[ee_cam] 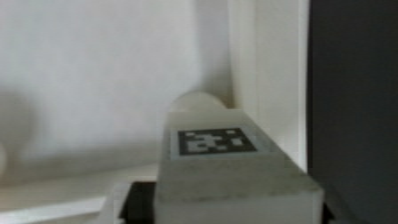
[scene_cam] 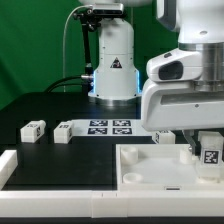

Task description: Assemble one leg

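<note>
Smooth white blocky leg (scene_cam: 211, 151), sq. tag; fingers (ee_cam: 139, 204) clamp it.

The black desk (scene_cam: 50, 105) is carrying a leg (scene_cam: 34, 128) and a second leg (scene_cam: 65, 130), lying close together toward the exterior view's left. The marker board (scene_cam: 110, 126) is lying just beside them, and a large white panel (scene_cam: 140, 172) is sitting nearer the camera.

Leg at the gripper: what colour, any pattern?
White leg, with a black-and-white square tag on its face. The wrist view shows it best.
</note>
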Controlling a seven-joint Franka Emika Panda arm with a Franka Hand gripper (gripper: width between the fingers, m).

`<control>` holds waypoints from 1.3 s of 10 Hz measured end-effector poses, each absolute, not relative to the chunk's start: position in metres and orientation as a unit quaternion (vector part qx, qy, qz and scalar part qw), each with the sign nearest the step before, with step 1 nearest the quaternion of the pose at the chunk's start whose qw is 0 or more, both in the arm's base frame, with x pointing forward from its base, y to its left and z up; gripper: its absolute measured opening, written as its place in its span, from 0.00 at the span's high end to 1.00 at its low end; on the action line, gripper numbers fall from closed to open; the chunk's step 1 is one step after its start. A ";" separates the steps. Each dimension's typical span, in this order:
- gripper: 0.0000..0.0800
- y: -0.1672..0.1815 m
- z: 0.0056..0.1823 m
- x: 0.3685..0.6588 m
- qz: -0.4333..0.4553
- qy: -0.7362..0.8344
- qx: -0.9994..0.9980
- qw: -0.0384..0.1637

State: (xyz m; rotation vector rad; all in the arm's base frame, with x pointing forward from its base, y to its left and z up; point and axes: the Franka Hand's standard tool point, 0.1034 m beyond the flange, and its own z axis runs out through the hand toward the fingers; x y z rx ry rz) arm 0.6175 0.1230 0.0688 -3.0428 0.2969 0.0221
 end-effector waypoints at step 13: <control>0.50 0.120 0.067 0.619 0.026 0.644 -0.764 0.038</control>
